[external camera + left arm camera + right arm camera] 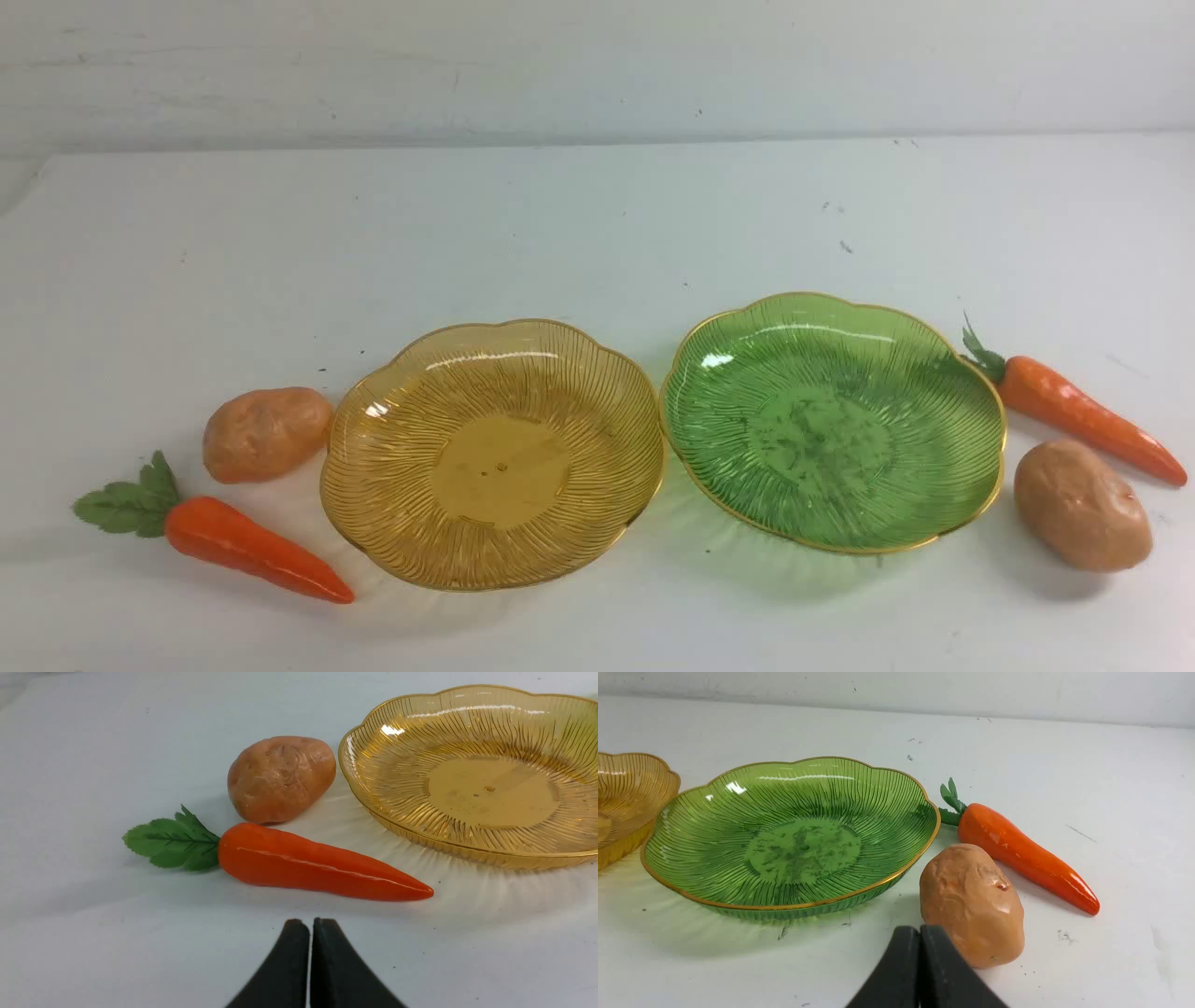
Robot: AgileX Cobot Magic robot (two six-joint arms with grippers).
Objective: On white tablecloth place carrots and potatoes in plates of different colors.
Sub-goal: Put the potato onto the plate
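As the produce seems laid one pair per arm, left carrot (247, 549) and left potato (267, 434) lie just left of the amber plate (495, 457) — right carrot (1083, 411), right potato (1081, 504) well right of it. Left end effector (310, 924) and right end effector (920, 931) pressed together, empty.

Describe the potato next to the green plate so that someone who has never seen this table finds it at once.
Start at the green plate, on the right half of the white tablecloth. Two things lie just off its right rim. The potato is the egg-shaped tan lump nearer the robot, not the long orange carrot behind it.
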